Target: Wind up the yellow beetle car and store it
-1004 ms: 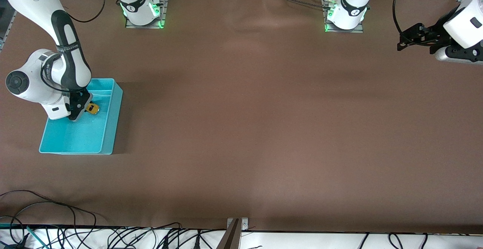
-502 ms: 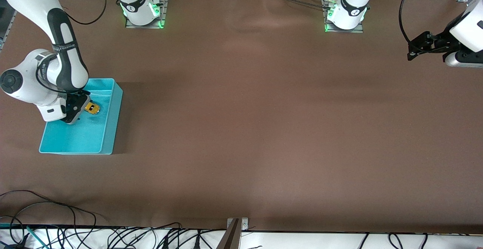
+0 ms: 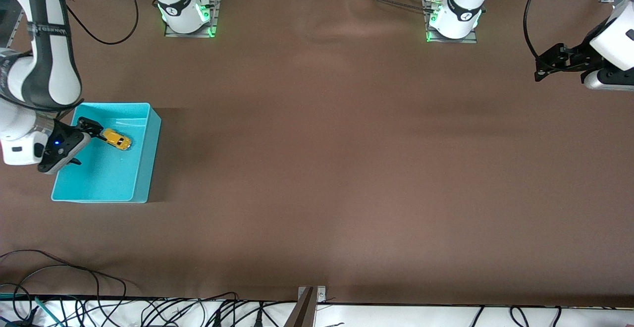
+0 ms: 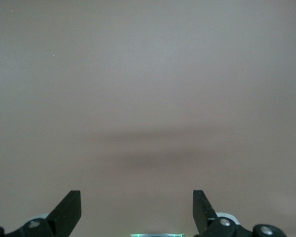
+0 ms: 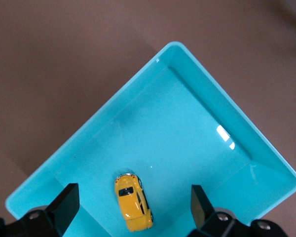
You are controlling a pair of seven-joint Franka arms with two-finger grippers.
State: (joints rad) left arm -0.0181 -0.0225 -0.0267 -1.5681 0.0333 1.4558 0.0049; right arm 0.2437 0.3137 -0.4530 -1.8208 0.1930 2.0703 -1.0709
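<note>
Yellow beetle car (image 3: 117,139) is sat in the turquoise bin (image 3: 143,168), so the empty, spread-open right gripper (image 3: 79,136) should be lifted straight up, rim avoided. Left gripper (image 4: 137,212) is parked, also spread wide and empty.

Front camera high, facing the bases — right wrist shares turquoise bin (image 3: 143,168).

A robotics lab: two arm bases (image 3: 185,7) are bolted to a brown-covered table (image 3: 346,168), with loose cables (image 3: 148,312) along its edge.
</note>
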